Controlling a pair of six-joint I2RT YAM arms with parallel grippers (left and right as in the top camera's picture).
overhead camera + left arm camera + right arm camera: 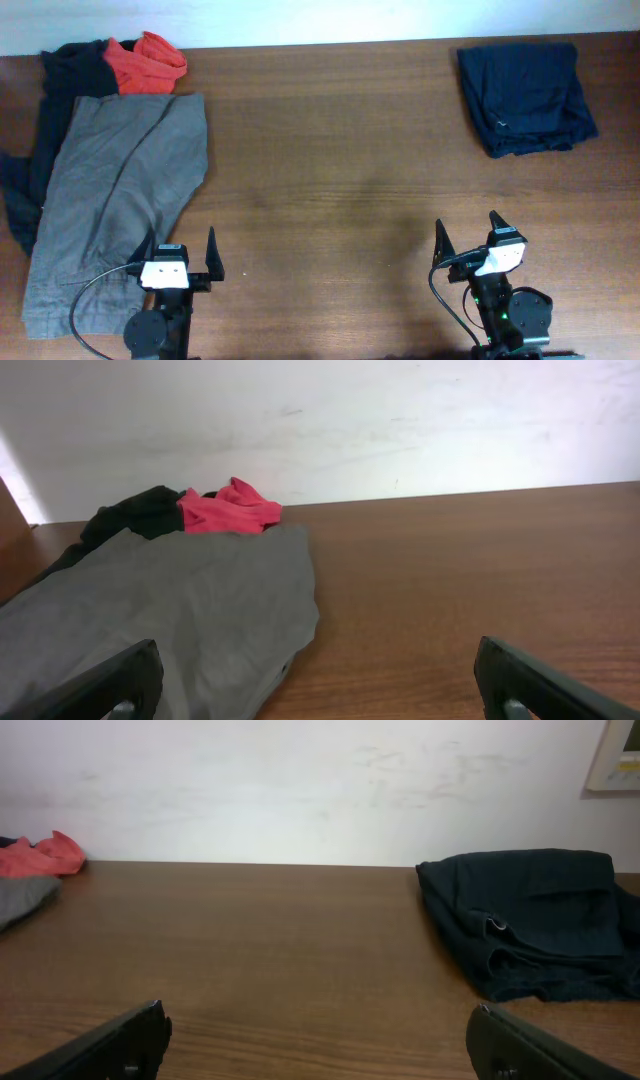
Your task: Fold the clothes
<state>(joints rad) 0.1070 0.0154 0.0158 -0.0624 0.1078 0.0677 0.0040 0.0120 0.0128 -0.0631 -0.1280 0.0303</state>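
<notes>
Overhead gist: both arms sit at the near edge of the table (330, 150), nothing is held.
L tool: left gripper (181, 243), fingers wide apart and empty; the finger on its left side stands over the near right edge of the shorts (115, 190).
R tool: right gripper (467, 228), fingers also wide apart and empty, over bare wood.
Task thing, place: the shorts lie flat on the left side of the table, not folded yet, from the near-left corner toward the far left.
Key relation: the shorts are ahead and to the left of the left gripper; near end just beside it, touching or not I cannot tell.
Long axis: near to far, leaning a bit to the right at the far end.
Nearer arm: left, clearly; right arm is well apart, w/ open wood between.
Judgement: first grasp prob. belongs to the L arm, at the near hem or right edge; R arm must reach across.
Shorts, material: grey-olive, cotton-like, matte, limp; soft creases, one long dark line along the length.
Table surface: brown wood grain, smooth, slight shine.
Far left: black top (65, 65) and red top (148, 62), both bunched; the shorts' far end overlaps them.
Far right: navy garment (525, 85), folded, approx. rectangular, thick, well apart from the shorts.
</notes>
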